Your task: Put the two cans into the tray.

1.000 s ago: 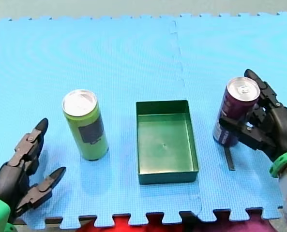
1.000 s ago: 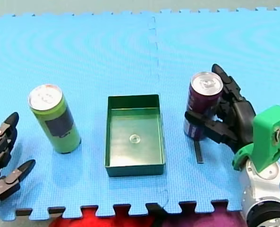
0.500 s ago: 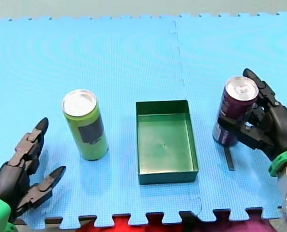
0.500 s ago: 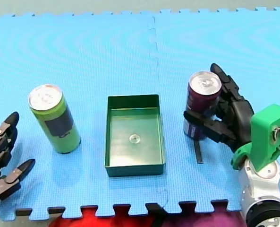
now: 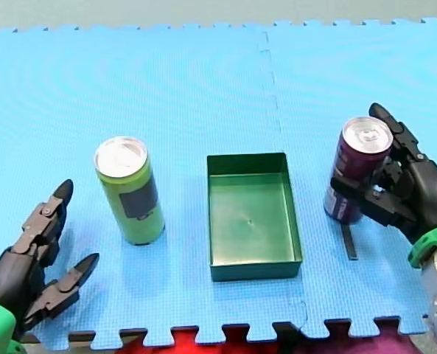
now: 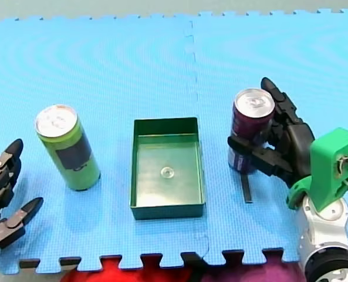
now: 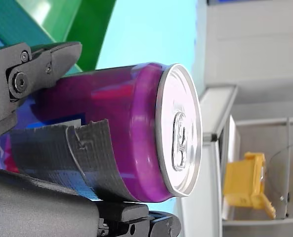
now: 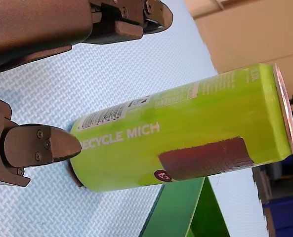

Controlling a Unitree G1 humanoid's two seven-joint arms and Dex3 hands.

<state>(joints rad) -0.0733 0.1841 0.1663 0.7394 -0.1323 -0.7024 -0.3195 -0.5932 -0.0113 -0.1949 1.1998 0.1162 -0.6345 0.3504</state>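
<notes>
**Head views.** We see a green tray [image 5: 255, 271] near the front centre of a blue foam mat [image 5: 166, 88]. A lime-green can [image 5: 132, 193] stands upright on the mat left of the tray, apart from it. A purple can [image 5: 353, 158] is right of the tray, near its right wall but not touching it, and is upright. The right hand [image 5: 406, 195] is on the side of this can away from the tray and is open around it, with one finger crossing the can's front. We cannot tell whether the can's base touches the mat. A short dark strip [image 5: 348, 242] lies on the mat just in front of this can. The left hand [image 5: 34, 258] is well left of the tray, near the mat's front edge. It holds nothing and its fingers are not curled.

**First wrist view.** We see the right hand open around the purple can. One dark fingertip [image 7: 47, 57] is beside the can, and the tray's green wall shows just beyond it. A patch of dark tape [image 7: 67, 158] is stuck on the can's body. The silver lid carries a closed pull tab.

**Second wrist view.** We see the lime-green can on the mat, with a dark reddish patch on its body and printed text on its label. The tray's green wall shows behind it. Dark fingers [image 8: 42, 146] sit on the side of the can away from the tray. One overlaps the can's base, and we cannot tell whether it touches
</notes>
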